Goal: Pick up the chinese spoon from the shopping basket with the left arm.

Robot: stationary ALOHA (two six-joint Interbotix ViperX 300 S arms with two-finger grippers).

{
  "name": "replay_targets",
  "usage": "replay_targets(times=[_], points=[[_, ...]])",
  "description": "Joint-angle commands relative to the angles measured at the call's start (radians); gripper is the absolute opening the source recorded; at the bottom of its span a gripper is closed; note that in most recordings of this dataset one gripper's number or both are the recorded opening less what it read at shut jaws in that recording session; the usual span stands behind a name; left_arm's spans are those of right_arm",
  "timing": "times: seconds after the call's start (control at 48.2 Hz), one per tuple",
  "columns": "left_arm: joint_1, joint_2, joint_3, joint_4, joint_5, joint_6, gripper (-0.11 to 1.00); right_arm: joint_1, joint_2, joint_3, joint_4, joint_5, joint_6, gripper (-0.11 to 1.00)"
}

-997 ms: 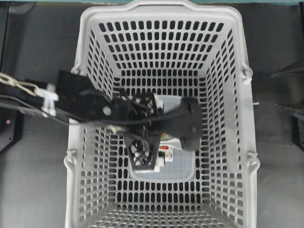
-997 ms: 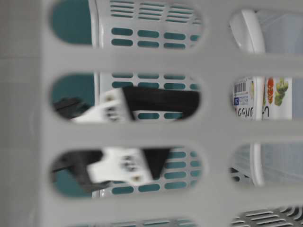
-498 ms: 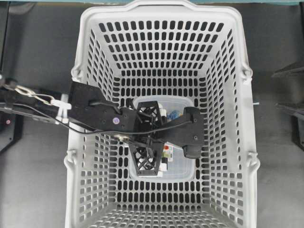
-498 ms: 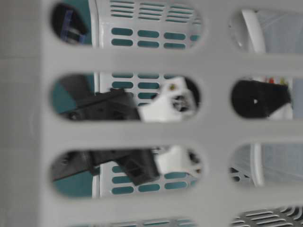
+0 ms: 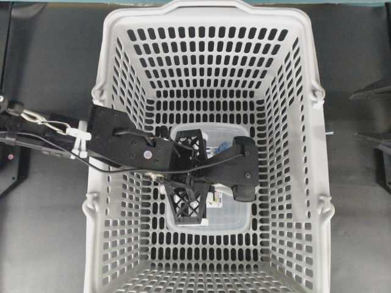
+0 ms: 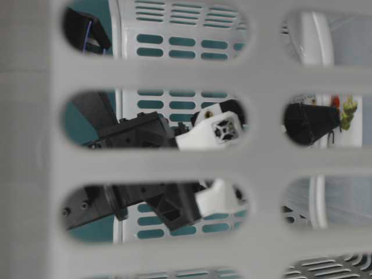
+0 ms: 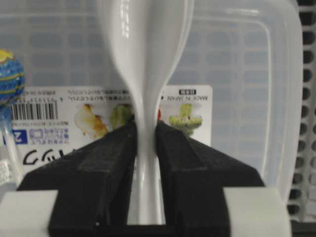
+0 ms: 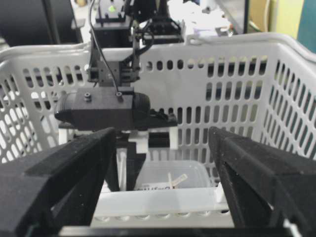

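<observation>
The chinese spoon (image 7: 146,59) is glossy white, with its bowl at the top of the left wrist view and its handle running down between my fingers. My left gripper (image 7: 146,136) is shut on the spoon's handle, just above the clear food box. The left arm (image 5: 125,145) reaches over the left wall into the light-grey shopping basket (image 5: 208,17); its wrist camera hides the jaws and spoon from above. My right gripper (image 8: 162,134) is open and empty, outside the basket's near rim (image 8: 158,200).
A clear lidded food box with a printed label (image 7: 247,64) lies on the basket floor (image 5: 235,212). A thin white stick with a blue-yellow round end (image 7: 9,74) lies on the box at the left. The basket walls stand close around the left arm.
The left arm has reached further right and deeper into the basket over the box. In the last half second it has barely shifted. The right gripper has not moved.
</observation>
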Motion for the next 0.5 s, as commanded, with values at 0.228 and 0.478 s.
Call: replay_targets(times=[0.228, 0.478], points=[[-0.003, -0.115, -0.161, 0.003, 0.129, -0.002, 0.12, -0.003, -0.005, -0.006, 0.003, -0.008, 0.002, 0.73], [-0.008, -0.149, -0.39, 0.003, 0.377, -0.003, 0.12, -0.003, -0.009, -0.005, 0.003, -0.011, 0.002, 0.73]])
